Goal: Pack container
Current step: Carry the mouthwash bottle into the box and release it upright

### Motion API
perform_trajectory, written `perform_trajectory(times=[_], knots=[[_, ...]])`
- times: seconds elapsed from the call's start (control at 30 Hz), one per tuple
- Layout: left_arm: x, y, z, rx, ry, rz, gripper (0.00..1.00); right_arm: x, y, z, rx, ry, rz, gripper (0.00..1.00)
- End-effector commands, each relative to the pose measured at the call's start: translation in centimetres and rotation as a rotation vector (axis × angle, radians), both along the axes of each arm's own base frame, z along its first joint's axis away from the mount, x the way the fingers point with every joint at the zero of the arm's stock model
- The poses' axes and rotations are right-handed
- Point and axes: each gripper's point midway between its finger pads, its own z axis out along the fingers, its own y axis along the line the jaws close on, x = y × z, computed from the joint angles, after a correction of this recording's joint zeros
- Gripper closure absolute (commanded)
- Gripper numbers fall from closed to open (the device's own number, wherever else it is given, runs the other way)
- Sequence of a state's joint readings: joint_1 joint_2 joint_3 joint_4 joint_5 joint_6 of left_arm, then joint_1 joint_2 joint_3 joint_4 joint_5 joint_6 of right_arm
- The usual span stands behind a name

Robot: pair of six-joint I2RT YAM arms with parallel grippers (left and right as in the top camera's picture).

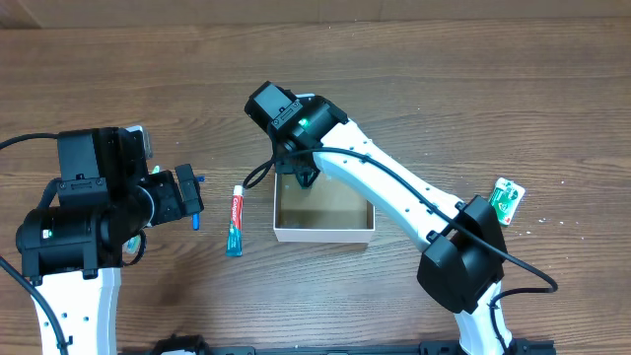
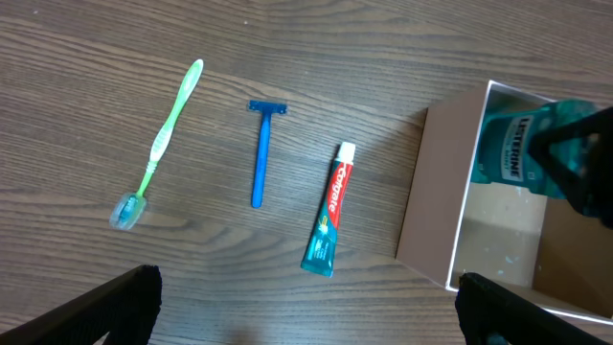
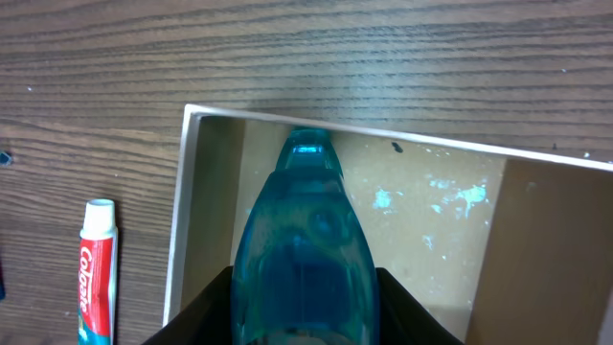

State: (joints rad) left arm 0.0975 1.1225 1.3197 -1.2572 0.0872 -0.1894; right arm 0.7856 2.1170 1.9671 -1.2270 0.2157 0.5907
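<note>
The table (image 2: 402,57) is matt, grained wood. The container (image 3: 450,259) is matt cardboard, scuffed brown inside. The mouthwash bottle (image 3: 306,249) is glossy translucent teal plastic.

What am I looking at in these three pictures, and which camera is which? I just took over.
You are driving two robot arms at a wooden table. The wide picture comes from a camera above; the other two from a camera on each wrist, looking past its own fingers. The right gripper is shut on a blue mouthwash bottle, held over the container, a shallow cardboard box. The left gripper is open and empty. Beside the box lie a toothpaste tube, a blue razor and a green toothbrush; a small green packet lies near the right arm's base.
</note>
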Motion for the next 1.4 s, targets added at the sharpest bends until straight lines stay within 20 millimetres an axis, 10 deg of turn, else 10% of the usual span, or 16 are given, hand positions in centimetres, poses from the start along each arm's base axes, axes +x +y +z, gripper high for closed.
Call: perform_trajectory(times=[0.0,0.17,0.3,0.57,0.67,0.8,0.9,1.0,1.17,1.37], knots=[[0.3,-0.4,0.8,-0.017,-0.023,-0.004,0.00,0.7,0.2,1.3,0.029,-0.047,-0.013,0.95],[0.3,-0.4,0.8,-0.017,-0.023,-0.004,0.00,0.2,0.9,0.5,0.061,-0.012,0.003,0.92],[0.2,-0.4,0.8,-0.018,-0.020,-0.004,0.00,0.0,0.7,0.0,0.051,-0.003,0.003,0.38],[0.3,-0.4,0.8,-0.018,-0.020,-0.004,0.00,-0.1,0.7,0.1,0.050,-0.004,0.005,0.18],[0.3,-0.4,0.8,-0.018,-0.019,-0.004,0.00,-0.2,0.2,2.8,0.051,-0.043,0.026,0.16],[0.3,-0.4,0.8,-0.017,-0.020,-0.004,0.00,-0.3,-2.0,11.6,0.087,-0.208,0.030,0.09],[0.3,-0.4,0.8,-0.017,-0.020,-0.004,0.00,-0.4,-6.4,19.2,0.184,-0.349,-0.043,0.00],[0.3,-0.4,0.8,-0.017,-0.020,-0.004,0.00,-0.4,-13.4,22.0,0.188,-0.380,-0.202,0.00],[0.3,-0.4,0.8,-0.017,-0.020,-0.004,0.00,-1.5,-26.9,20.1,0.091,-0.225,-0.521,0.00],[0.3,-0.4,0.8,-0.017,-0.020,-0.004,0.00,-6.6,-33.1,19.0,0.140,-0.134,-0.662,0.00]])
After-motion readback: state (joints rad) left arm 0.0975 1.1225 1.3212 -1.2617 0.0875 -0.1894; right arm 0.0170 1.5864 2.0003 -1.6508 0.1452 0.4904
